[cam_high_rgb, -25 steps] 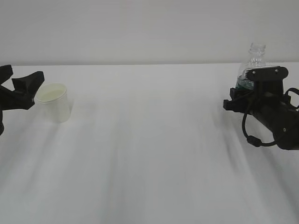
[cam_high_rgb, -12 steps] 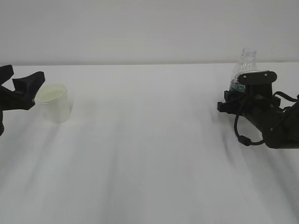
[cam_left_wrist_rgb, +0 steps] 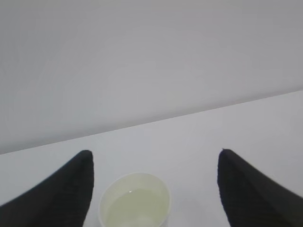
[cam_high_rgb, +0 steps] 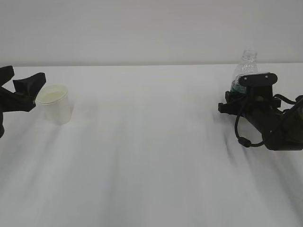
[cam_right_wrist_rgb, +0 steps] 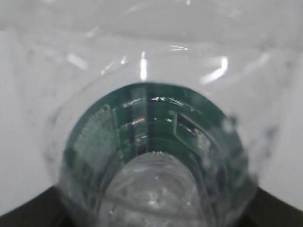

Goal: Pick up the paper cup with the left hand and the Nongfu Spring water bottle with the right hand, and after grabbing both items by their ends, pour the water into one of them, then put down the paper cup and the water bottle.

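In the exterior view the cup (cam_high_rgb: pixel 55 104) stands on the white table (cam_high_rgb: pixel 151 156) at far left, with liquid in it, and the left gripper (cam_high_rgb: pixel 21 92) is held high above the table, jaws spread wide and empty, its near fingertip just beside the cup's rim. At far right the right gripper (cam_high_rgb: pixel 246 92) lies almost level, close over the table, clamped round the lower body of the bottle (cam_high_rgb: pixel 246 71), whose open neck rises upright above the claw. Risk here: if the right arm lets go while the bottle's base is off the table or tilted, the light bottle could tip; whether the base touches cannot be told. In the left wrist view the cup (cam_left_wrist_rgb: pixel 135 201) sits between the two dark fingers (cam_left_wrist_rgb: pixel 61 189) and nearer the left one, clear of both; a careless retreat could knock it and spill the water (cam_left_wrist_rgb: pixel 137 205). In the right wrist view the bottle (cam_right_wrist_rgb: pixel 151 156) fills the frame, green label close to the lens, held in the jaws.
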